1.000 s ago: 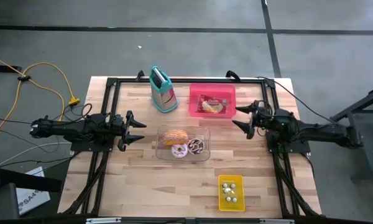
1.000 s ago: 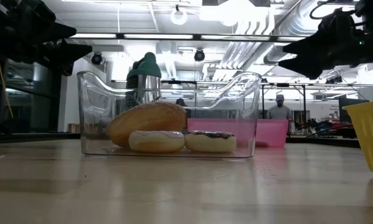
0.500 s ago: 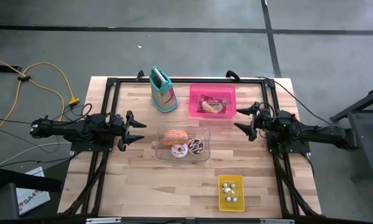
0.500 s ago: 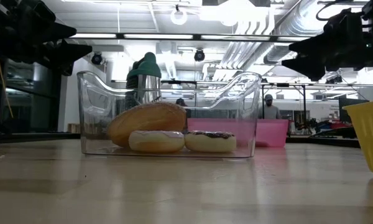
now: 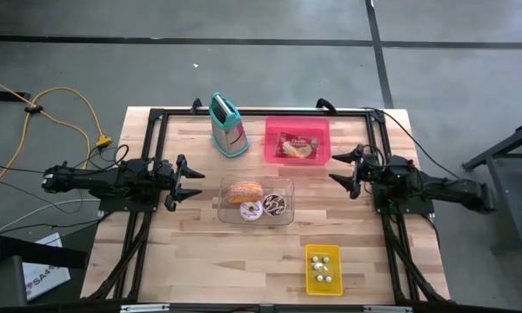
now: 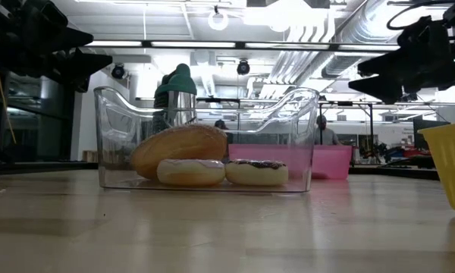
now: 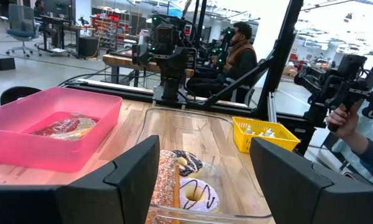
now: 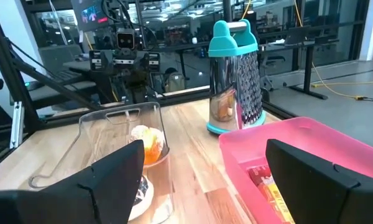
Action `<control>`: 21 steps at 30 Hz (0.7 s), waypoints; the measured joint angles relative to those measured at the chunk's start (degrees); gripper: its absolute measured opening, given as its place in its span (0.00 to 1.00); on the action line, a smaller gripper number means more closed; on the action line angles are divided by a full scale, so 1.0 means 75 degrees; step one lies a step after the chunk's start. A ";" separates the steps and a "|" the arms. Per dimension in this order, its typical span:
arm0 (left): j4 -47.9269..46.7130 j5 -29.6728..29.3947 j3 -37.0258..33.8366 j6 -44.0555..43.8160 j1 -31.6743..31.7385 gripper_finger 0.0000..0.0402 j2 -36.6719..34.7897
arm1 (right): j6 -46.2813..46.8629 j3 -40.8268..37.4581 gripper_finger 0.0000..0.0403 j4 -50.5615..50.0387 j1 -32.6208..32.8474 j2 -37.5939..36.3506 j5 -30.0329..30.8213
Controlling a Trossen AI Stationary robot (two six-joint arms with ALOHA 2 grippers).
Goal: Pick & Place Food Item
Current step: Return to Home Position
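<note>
1. My left tool (image 5: 191,178) hangs over the left side of the tabletop (image 5: 191,261). Its fingers are spread wide and hold nothing, and its tips point toward the transparent bin (image 5: 223,186), close to its near end but not touching it.
2. My right tool (image 5: 335,168) hovers over the right side, also spread apart and empty. It faces the bin's other end from a little farther off, just beside the front corner of the pink tray (image 5: 270,130).
3. In the low view both tools sit higher than the bin's rim.
4. The bin stands in the middle of the tabletop, between my two tools, and all three donuts are inside it.
5. The brown donut (image 5: 244,190) lies along the back of the bin. The pink donut (image 5: 250,209) and the black donut (image 5: 275,204) lie flat in front of it, side by side and touching, with the pink one nearer my left tool.
6. Behind the bin, the pink tray holds a wrapped snack (image 5: 297,146).
7. An upright metal grater (image 5: 229,128) with a teal handle stands just to the tray's left.
8. A yellow basket (image 5: 310,261) sits near the front edge on my right side, well apart from the bin, with several small pale round pieces in it.
9. In my left wrist view, a person (image 7: 239,53) sits in the room beyond the tabletop.
</note>
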 joint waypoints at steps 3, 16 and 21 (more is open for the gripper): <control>0.0000 -0.0001 -0.0003 0.0000 -0.0003 0.61 0.0000 | -0.0006 -0.0003 0.81 -0.0230 0.0000 -0.0252 0.0009; 0.0000 -0.0001 -0.0001 -0.0001 -0.0003 0.61 0.0001 | 0.0105 -0.0015 0.81 -0.0691 0.0003 -0.0784 -0.0219; -0.0002 -0.0002 -0.0001 -0.0002 -0.0003 0.61 0.0000 | 0.0192 -0.0017 0.81 -0.0708 0.0003 -0.0769 -0.0219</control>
